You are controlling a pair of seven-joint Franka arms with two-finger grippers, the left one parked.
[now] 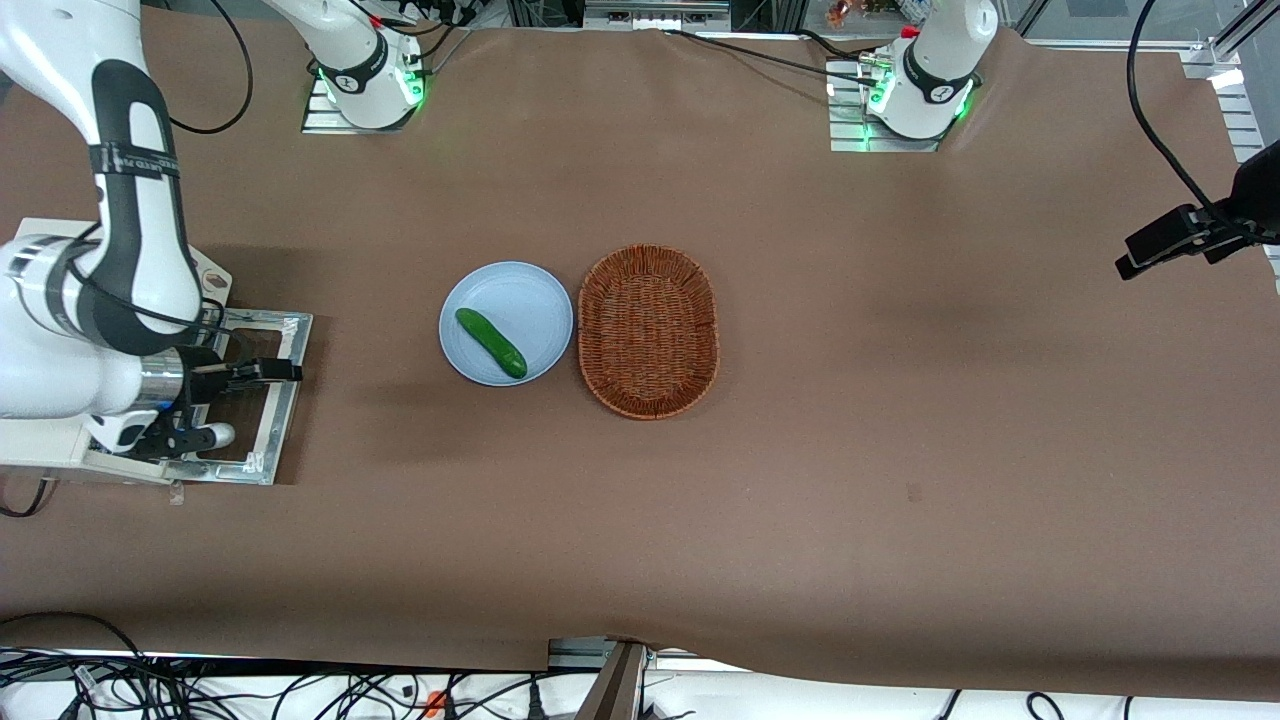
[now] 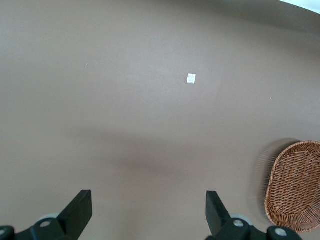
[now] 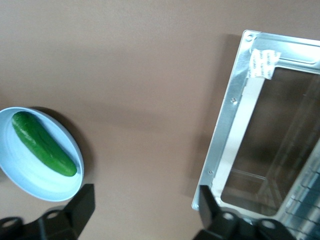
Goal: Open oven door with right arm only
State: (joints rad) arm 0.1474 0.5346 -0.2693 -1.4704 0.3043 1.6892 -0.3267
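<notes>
The oven door [image 1: 287,345] lies folded down flat on the brown table, a silver frame round dark glass, at the working arm's end. The cream-white oven body [image 1: 35,452] is mostly hidden under the right arm [image 1: 130,210]. My gripper [image 1: 238,402] hangs well above the door, open and holding nothing. In the right wrist view the gripper [image 3: 145,207] is spread wide over bare table, one fingertip [image 3: 209,200] at the corner of the door's silver frame [image 3: 231,117]. The bar handle does not show.
A pale blue plate [image 1: 520,290] with a green cucumber [image 1: 490,342] sits mid-table, also in the right wrist view [image 3: 30,185]. A wicker basket [image 1: 648,330] stands beside it, toward the parked arm. A piece of white tape [image 3: 264,63] is on the door frame.
</notes>
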